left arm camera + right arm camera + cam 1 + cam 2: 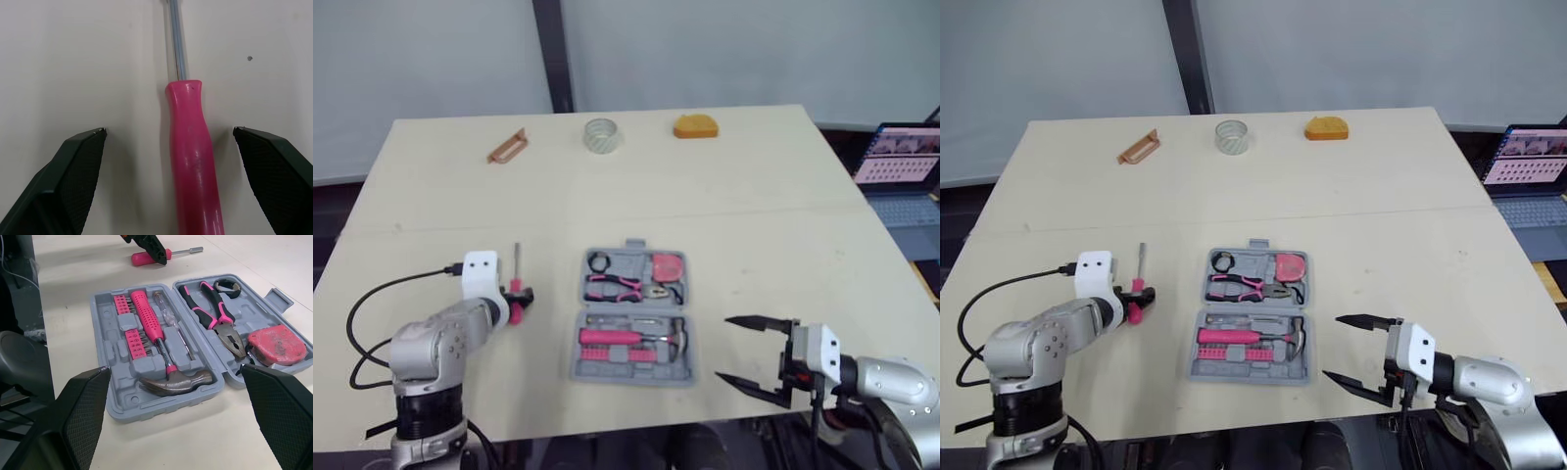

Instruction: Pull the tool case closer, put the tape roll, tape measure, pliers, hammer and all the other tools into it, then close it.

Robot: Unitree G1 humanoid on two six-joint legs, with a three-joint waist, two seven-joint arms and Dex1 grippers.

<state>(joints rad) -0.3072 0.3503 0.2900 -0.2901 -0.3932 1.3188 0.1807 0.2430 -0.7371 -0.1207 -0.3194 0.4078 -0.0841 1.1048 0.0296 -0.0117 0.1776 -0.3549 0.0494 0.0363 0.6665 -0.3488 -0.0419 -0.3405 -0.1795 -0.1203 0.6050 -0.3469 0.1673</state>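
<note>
Tool case (pixel 631 318) lies open and flat at centre of the desk (pixel 783 196), near the front edge. The far half holds the pliers (pixel 215 316), a pink tape measure (pixel 276 345) and a small black ring (pixel 226 286); can't tell what the ring is. The near half holds the hammer (pixel 166 367), pink bit racks (pixel 128 323) and a slim driver (pixel 168 320) beside the hammer handle. Left jaws are apart, straddling the pink-handled screwdriver (pixel 193 156), which lies flat on the desk just left of the case. There are gaps on both sides, so no contact. The shaft tip is cut off in the left wrist view, and in the right wrist view a black finger hides part of the handle. Right jaws are spread wide, just right of the case and clear of it, holding nothing. Along the far edge, well apart from the case, are a clear tape roll (pixel 602 134), a brown frame-shaped piece (pixel 507 146) and an orange object (pixel 695 126); the last two are too small to identify. A laptop (pixel 901 162) sits off the desk's right side, cut off by the frame edge.
</note>
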